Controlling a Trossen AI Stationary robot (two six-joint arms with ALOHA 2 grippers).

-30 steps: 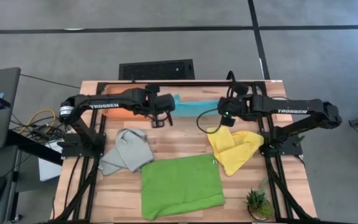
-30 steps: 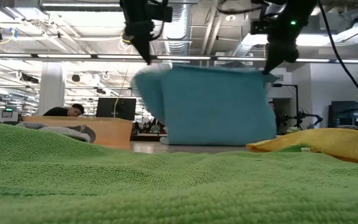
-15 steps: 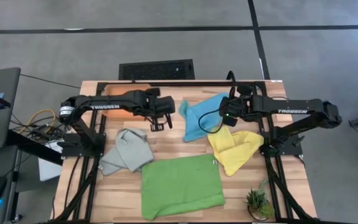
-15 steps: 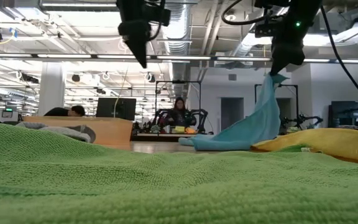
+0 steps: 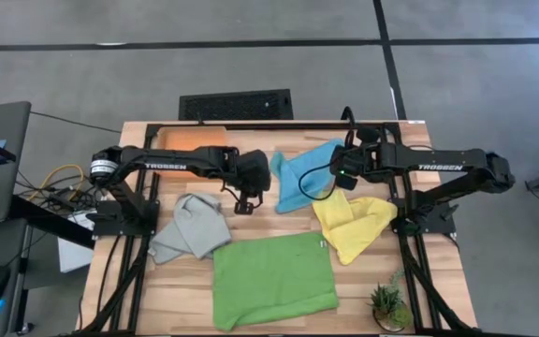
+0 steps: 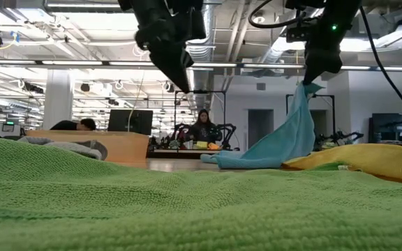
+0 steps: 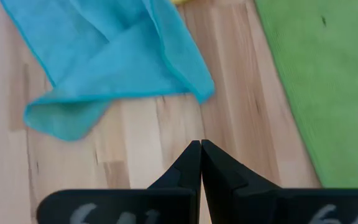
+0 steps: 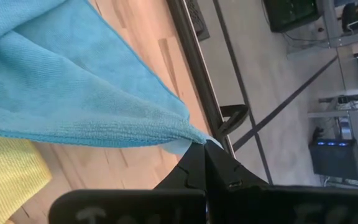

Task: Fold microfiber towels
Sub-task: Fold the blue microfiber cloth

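The turquoise towel (image 5: 299, 180) lies crumpled on the table's far middle, with one corner raised. It also shows in the low view (image 6: 278, 145). My right gripper (image 5: 342, 178) is shut on that corner. My left gripper (image 5: 249, 201) is shut and empty, above bare wood just left of the towel's lower end (image 7: 61, 118). The lime green towel (image 5: 274, 279) lies spread flat at the near middle. The yellow towel (image 5: 354, 227) and the grey towel (image 5: 190, 229) lie crumpled. An orange bin stands at the far left, partly under the left arm. My right gripper pinches one corner of the turquoise towel (image 8: 188, 134) between its two shut fingers, which point down from above. The corner is lifted clear. The cloth slopes down from it, slack (image 6: 295, 125), and its rest lies on the table (image 6: 236, 159).
A small potted plant (image 5: 386, 304) stands at the near right corner. Black frame rails run along the table's far edge (image 5: 279, 124) and beside both arm bases. Bare wood (image 5: 260, 220) shows between the grey, green and turquoise towels.
My left gripper has let go of the turquoise towel's other upper corner. The towel hung spread between both grippers; its left side has fallen onto the table in a heap. My left gripper has then gone down and toward the near edge. My right gripper keeps its corner.
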